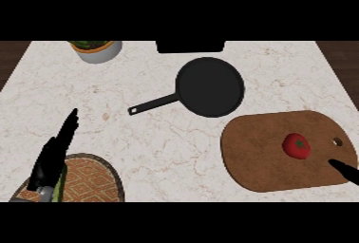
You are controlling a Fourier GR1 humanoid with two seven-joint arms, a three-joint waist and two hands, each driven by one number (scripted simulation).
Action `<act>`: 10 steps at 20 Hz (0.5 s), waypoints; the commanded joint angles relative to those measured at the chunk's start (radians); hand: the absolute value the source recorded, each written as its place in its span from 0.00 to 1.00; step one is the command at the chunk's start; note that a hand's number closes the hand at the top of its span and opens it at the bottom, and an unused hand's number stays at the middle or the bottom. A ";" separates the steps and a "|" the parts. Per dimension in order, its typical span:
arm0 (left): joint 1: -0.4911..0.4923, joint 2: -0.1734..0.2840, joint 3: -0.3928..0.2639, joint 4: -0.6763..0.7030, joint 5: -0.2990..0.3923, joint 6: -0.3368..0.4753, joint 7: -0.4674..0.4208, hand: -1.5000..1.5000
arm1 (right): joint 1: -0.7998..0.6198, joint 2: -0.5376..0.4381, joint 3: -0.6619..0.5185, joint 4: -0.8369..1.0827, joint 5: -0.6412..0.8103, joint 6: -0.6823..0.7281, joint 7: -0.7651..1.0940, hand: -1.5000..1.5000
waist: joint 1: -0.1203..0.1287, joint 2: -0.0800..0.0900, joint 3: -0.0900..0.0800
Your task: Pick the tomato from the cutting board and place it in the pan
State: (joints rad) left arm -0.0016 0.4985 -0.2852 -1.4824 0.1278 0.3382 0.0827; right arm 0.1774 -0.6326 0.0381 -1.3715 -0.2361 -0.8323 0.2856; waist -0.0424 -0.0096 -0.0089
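The tomato [297, 145] is seen on the cutting board [266, 156] at right of frame, up-left of the right hand [345, 170], whose grasp cannot be told. The left hand [54, 154], fingers straight, is rested at lower left. The pan [210, 87] is set at upper centre on the marble counter [161, 142].

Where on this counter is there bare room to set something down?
Widest bare patch: between the pan handle, cutting board and woven mat. Another lies left of the pan, below the plant pot. The board's right end is crowded by the tomato and right hand.
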 commanded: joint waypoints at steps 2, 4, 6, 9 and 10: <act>0.034 0.021 -0.001 -0.039 0.005 -0.031 -0.009 0.50 | 0.102 -0.212 0.102 -0.200 0.049 0.070 0.288 0.00 | 0.033 0.005 0.000; 0.025 0.005 -0.012 -0.079 -0.004 -0.010 0.021 0.50 | 0.093 -0.303 0.095 -0.310 0.023 0.133 0.396 0.00 | 0.036 0.003 0.001; 0.019 0.005 -0.010 -0.079 -0.006 -0.017 0.031 0.50 | 0.048 -0.382 0.078 -0.356 -0.010 0.210 0.496 0.00 | 0.046 0.007 0.004; 0.049 -0.020 -0.023 -0.076 -0.027 -0.003 0.007 0.50 | 0.025 -0.451 0.063 -0.453 -0.047 0.284 0.610 0.00 | 0.046 0.008 0.006; 0.050 0.039 0.017 -0.113 0.016 -0.058 0.034 0.50 | -0.005 -0.469 0.047 -0.483 -0.077 0.304 0.660 0.00 | 0.052 0.007 0.006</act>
State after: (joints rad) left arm 0.0381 0.5070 -0.2904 -1.5591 0.1245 0.3130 0.0939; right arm 0.2240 -1.0024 0.1006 -1.7481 -0.2652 -0.6136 0.7757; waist -0.0035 -0.0041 -0.0047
